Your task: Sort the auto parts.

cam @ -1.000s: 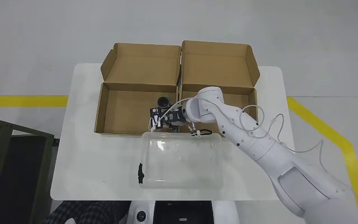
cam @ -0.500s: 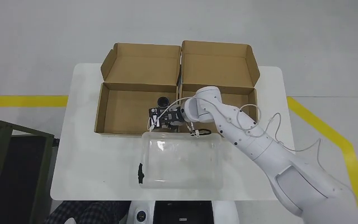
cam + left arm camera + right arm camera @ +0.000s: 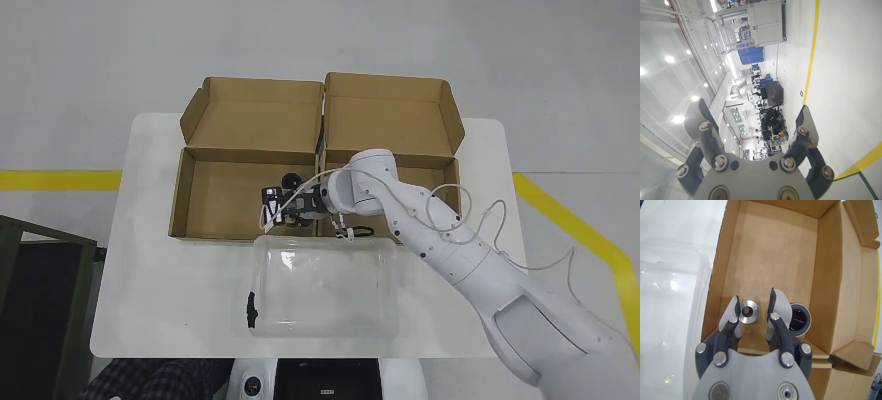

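Note:
My right gripper (image 3: 754,294) is open low inside the left cardboard box (image 3: 215,195), near its front right corner. A silver metal bushing (image 3: 748,311) with a centre hole lies on the box floor (image 3: 772,256) between the fingers, close to one pad. A black cylindrical bearing (image 3: 799,319) lies just outside the other finger, also in the top view (image 3: 291,181). From above, the right gripper (image 3: 271,206) sits at the end of the white arm reaching in from the right. My left gripper (image 3: 753,106) is open, holds nothing and points about level out into the room.
A second cardboard box (image 3: 420,180) stands next to the first, both with flaps raised at the back. A clear plastic bin (image 3: 262,290) sits in front of the boxes, with a small black part (image 3: 250,308) at its left edge. White table (image 3: 150,250) surrounds them.
My right gripper has shifted a little to the left and deeper over the left box's floor. The bin and boxes have stayed put.

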You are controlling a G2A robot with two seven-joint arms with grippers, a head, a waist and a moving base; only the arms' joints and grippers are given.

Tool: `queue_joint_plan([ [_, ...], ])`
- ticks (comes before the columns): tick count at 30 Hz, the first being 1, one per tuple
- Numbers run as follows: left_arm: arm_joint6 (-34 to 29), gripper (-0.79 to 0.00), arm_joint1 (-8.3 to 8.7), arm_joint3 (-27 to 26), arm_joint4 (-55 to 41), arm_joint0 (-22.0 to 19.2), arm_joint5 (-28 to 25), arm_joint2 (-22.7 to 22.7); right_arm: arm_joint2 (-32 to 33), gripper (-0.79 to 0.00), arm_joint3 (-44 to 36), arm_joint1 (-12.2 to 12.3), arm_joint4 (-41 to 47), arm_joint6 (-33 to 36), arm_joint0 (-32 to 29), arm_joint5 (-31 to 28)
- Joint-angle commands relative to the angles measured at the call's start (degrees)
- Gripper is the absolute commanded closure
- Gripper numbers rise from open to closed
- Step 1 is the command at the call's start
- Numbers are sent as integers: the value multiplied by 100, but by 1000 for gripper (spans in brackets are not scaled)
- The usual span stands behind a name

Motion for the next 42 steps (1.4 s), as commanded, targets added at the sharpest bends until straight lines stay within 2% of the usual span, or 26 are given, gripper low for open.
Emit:
queue_joint_plan([
  [1,0,-785,0,0,0,0,0,0,79,-292,-135,26,4,4,-27,-6],
  [12,0,-785,0,0,0,0,0,0,823,-289,-1204,284,70,36,-450,71],
  [25,0,-785,0,0,0,0,0,0,2613,-329,-3068,893,156,423,-2200,-8],
  [27,0,-785,0,0,0,0,0,0,2878,-369,-3286,965,180,391,-2484,-21],
  [28,0,-785,0,0,0,0,0,0,2994,-480,-3395,999,156,396,-2607,-42],
  [29,0,-785,0,0,0,0,0,0,3150,-557,-3523,1038,161,365,-2773,-32],
  [32,0,-785,0,0,0,0,0,0,3469,-631,-3851,1119,84,324,-3118,-6],
  [34,0,-785,0,0,0,0,0,0,3671,-714,-4054,1168,15,282,-3352,32],
  [42,0,-785,0,0,0,0,0,0,4466,-785,-4702,1331,-343,-165,-4375,165],
])
